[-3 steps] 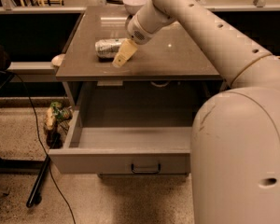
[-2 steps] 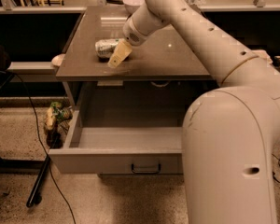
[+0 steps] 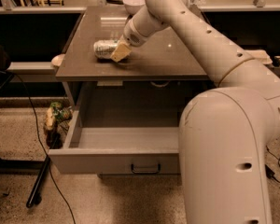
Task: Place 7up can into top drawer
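Observation:
The 7up can [image 3: 103, 49] lies on its side on the brown tabletop [image 3: 168, 55], left of the middle. It is pale silver with green markings. My gripper [image 3: 119, 53] reaches down from the right and is at the can's right end, touching or overlapping it. The top drawer [image 3: 107, 161] under the table is pulled open towards me. Its grey inside is bare and its dark handle [image 3: 145, 168] sits on the front panel. My arm fills the right side of the view and hides the drawer's right part.
A white bowl [image 3: 132, 3] stands at the back of the table behind the gripper. A pale round object [image 3: 58, 59] sits at the table's left edge. A snack bag [image 3: 53, 118], cables and a black stand [image 3: 39, 183] lie on the floor to the left.
The arm has swung left, and the gripper has moved left and closed up on the can's right end. The can has shifted slightly left and the drawer has stayed put.

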Robot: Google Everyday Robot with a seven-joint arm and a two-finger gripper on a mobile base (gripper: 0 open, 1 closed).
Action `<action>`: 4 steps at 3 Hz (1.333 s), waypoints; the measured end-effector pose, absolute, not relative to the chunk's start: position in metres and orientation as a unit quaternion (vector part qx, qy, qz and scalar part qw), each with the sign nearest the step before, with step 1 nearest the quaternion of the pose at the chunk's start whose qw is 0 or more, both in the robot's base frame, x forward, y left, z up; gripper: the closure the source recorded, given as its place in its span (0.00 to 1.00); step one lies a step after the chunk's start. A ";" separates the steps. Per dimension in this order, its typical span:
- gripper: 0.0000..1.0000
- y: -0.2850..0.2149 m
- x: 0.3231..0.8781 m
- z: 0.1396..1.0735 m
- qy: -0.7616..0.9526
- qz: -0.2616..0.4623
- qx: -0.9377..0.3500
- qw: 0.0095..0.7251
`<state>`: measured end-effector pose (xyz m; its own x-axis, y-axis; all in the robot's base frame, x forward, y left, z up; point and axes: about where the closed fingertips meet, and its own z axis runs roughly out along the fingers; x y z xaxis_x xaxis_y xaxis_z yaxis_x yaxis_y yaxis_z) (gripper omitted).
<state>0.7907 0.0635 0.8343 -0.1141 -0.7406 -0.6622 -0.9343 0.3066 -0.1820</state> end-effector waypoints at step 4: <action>1.00 -0.036 0.678 0.859 0.743 0.122 -0.560 0.347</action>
<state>0.6778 -0.0363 0.8590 -0.1326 -0.7468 -0.6517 -0.9156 0.3441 -0.2081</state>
